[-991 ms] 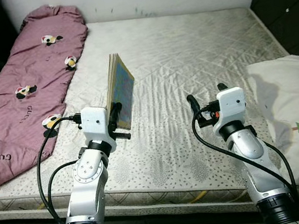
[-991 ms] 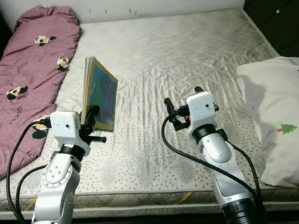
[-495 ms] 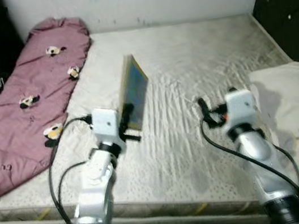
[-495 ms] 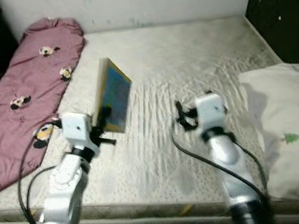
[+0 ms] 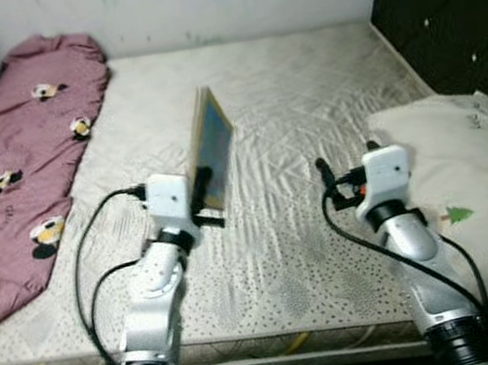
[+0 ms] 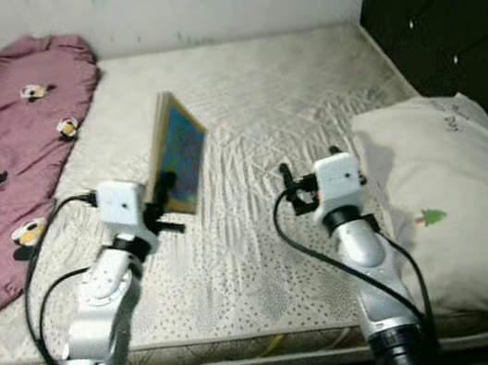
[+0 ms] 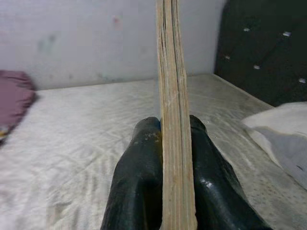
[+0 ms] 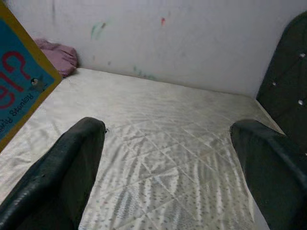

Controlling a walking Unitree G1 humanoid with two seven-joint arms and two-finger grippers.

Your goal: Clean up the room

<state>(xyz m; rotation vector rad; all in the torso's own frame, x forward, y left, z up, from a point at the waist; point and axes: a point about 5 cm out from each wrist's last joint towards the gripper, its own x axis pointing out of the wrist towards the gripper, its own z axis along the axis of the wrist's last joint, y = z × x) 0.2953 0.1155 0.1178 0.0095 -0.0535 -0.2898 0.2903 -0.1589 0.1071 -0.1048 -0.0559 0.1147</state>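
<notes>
Bare mattress (image 5: 303,88) under me; view swung right since 1 s ago. Left gripper (image 5: 200,188) still clamps book (image 5: 212,146) upright, lifted. Right gripper (image 5: 348,176) spread, empty. Book needs a home next.

book (image 5: 212,147): glossy cover, paper pages | mattress (image 5: 303,88): quilted cloth | blanket (image 5: 24,154): matt cloth
</notes>
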